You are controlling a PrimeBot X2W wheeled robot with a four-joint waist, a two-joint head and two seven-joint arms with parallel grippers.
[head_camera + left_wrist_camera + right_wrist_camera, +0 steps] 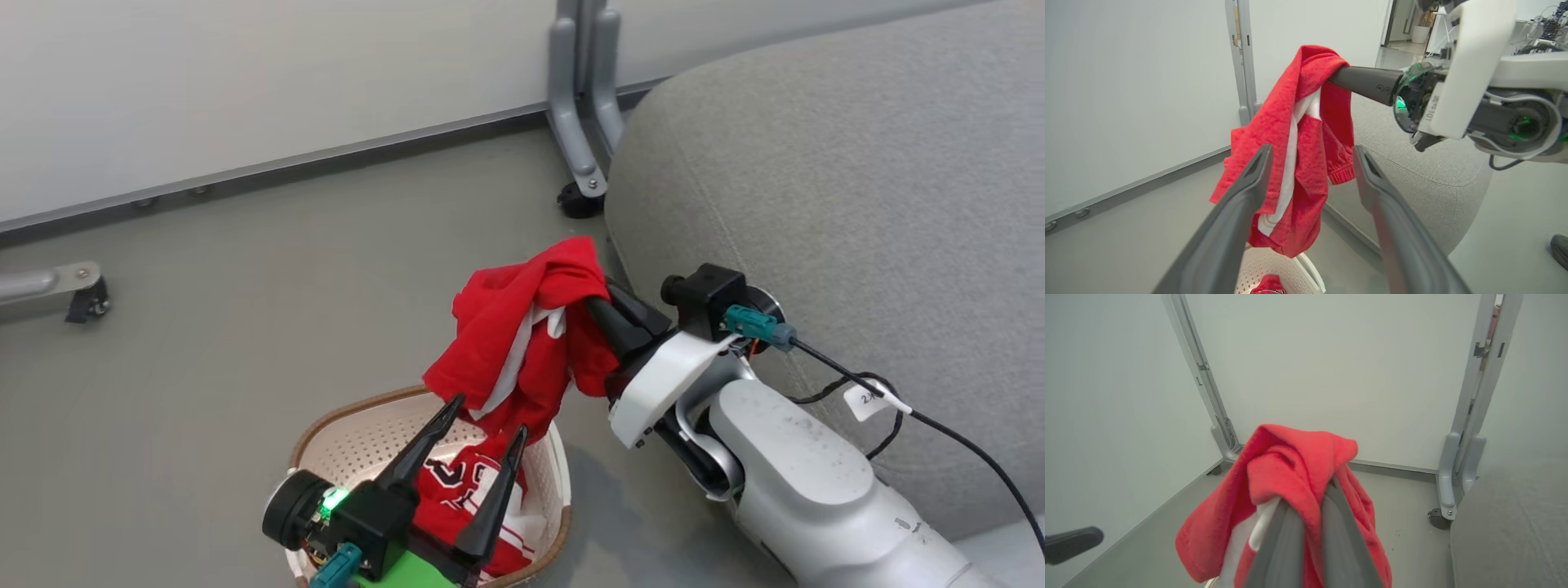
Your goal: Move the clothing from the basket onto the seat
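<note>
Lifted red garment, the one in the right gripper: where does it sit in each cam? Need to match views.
Head view: centre, red garment hanging from the shut right gripper, over the basket rim.
Left wrist view: centre, beyond the open left gripper.
Right wrist view: lower centre, bunched over the right gripper.
Shared landmark: the grey seat, right of the garment in all three.
</note>
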